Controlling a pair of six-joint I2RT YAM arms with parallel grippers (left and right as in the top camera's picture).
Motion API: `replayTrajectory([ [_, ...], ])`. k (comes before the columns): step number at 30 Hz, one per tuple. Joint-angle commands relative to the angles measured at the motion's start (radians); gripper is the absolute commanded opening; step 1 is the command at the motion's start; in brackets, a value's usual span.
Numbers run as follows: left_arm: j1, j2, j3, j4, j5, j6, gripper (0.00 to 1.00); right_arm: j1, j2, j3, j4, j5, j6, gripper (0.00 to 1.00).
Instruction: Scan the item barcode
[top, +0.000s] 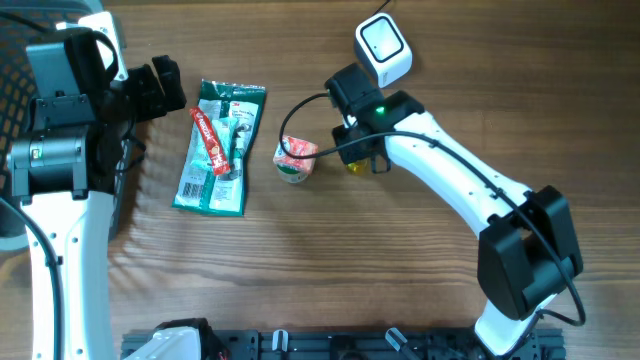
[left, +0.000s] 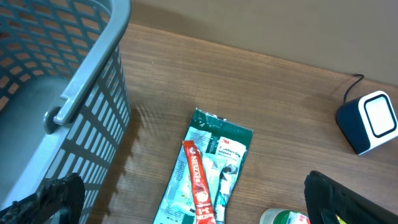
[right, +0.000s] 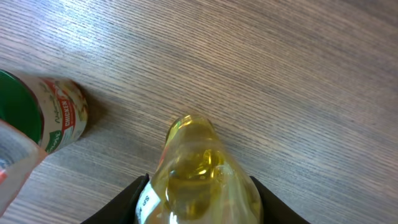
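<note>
The right gripper (right: 198, 198) has its jaws partly spread and pinched on a small bottle of yellow liquid (right: 194, 169), one black finger (right: 121, 202) on each flank. In the overhead view the bottle (top: 357, 166) shows only as a yellow sliver under the wrist, a little toward 1 o'clock from the table's (top: 330, 260) middle; whether it rests on the wood or hangs clear of it cannot be told. The white barcode scanner (top: 383, 46) stands at 12 o'clock from that gripper, near but apart. Just beside the bottle at 9 o'clock lies a green-lidded tub labelled CHICKEN (top: 296, 159), not touching it. Farther toward 9 o'clock a green packet (top: 220, 146) lies flat with a red sachet (top: 210, 140) on top of it. The left gripper (top: 163, 85) hovers at 10 o'clock from the packet with its jaws spread wide, holding and touching nothing. A grey mesh basket (left: 87, 81) sits at the table's 9 o'clock edge, largely hidden beneath the left arm from overhead. Only the right wrist view shows the bottle's clear body and the tub's label; the left wrist and overhead views show the basket's lattice wall and the scanner's window.
</note>
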Motion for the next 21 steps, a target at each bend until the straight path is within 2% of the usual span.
replayTrajectory([
  [1, 0.004, 0.002, 0.008, 0.002, -0.006, 0.008, 1.00, -0.002, -0.024, 0.007, -0.021, -0.060, -0.009, 0.68],
  [2, 0.004, 0.002, 0.008, 0.002, -0.006, 0.008, 1.00, -0.002, -0.024, 0.007, -0.023, -0.060, -0.009, 0.88],
  [3, 0.004, 0.002, 0.008, 0.002, -0.006, 0.008, 1.00, -0.002, -0.024, 0.007, -0.022, -0.060, -0.009, 1.00],
  [8, 0.004, 0.002, 0.008, 0.002, -0.006, 0.008, 1.00, -0.002, -0.044, 0.035, -0.028, -0.060, 0.043, 1.00],
  [13, 0.004, 0.002, 0.008, 0.002, -0.006, 0.008, 1.00, -0.002, -0.140, 0.188, -0.115, -0.059, 0.089, 1.00],
  [17, 0.004, 0.002, 0.008, 0.002, -0.006, 0.008, 1.00, -0.005, -0.228, 0.228, -0.132, -0.060, 0.238, 1.00],
  [21, 0.004, 0.002, 0.008, 0.002, -0.006, 0.008, 1.00, -0.008, -0.235, 0.224, -0.164, -0.060, 0.358, 1.00],
])
